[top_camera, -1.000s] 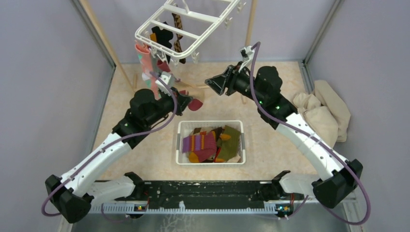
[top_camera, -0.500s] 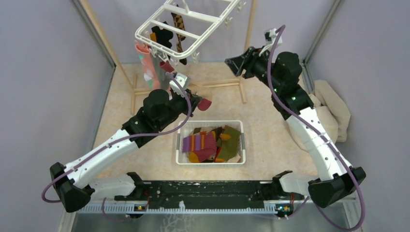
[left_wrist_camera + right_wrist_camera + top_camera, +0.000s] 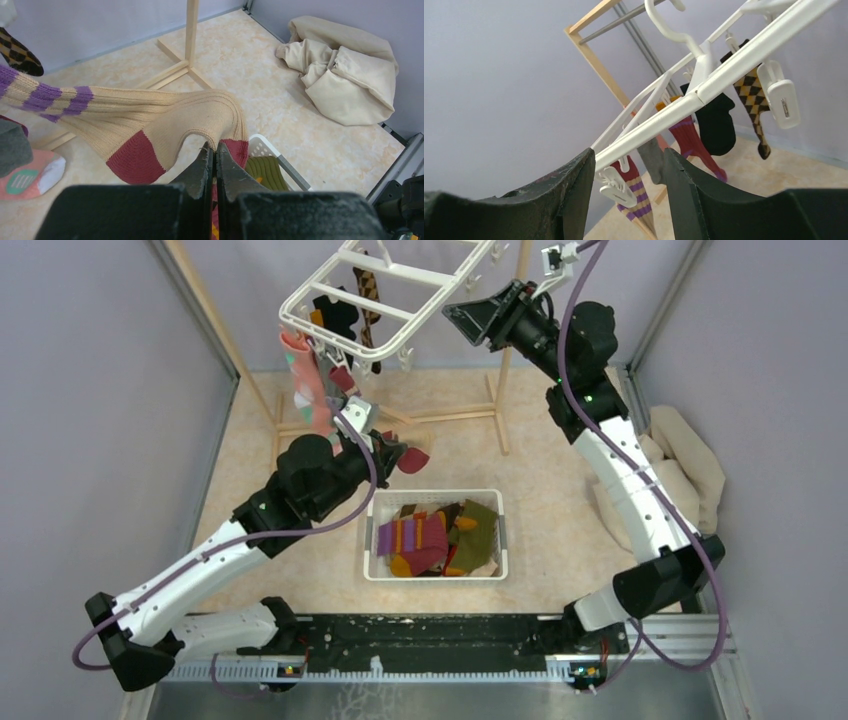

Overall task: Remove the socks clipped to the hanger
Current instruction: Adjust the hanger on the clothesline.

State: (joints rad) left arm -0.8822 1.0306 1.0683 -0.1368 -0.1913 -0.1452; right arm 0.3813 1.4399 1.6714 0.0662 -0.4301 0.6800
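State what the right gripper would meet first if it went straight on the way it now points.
Probably the hanger, whose white rim bar crosses just ahead of the open right gripper; depth is unclear.

You have a white slotted basket (image 3: 437, 493) mid-floor, a beige cloth heap (image 3: 680, 465) by the right wall, and a wooden pole rack (image 3: 498, 410) behind
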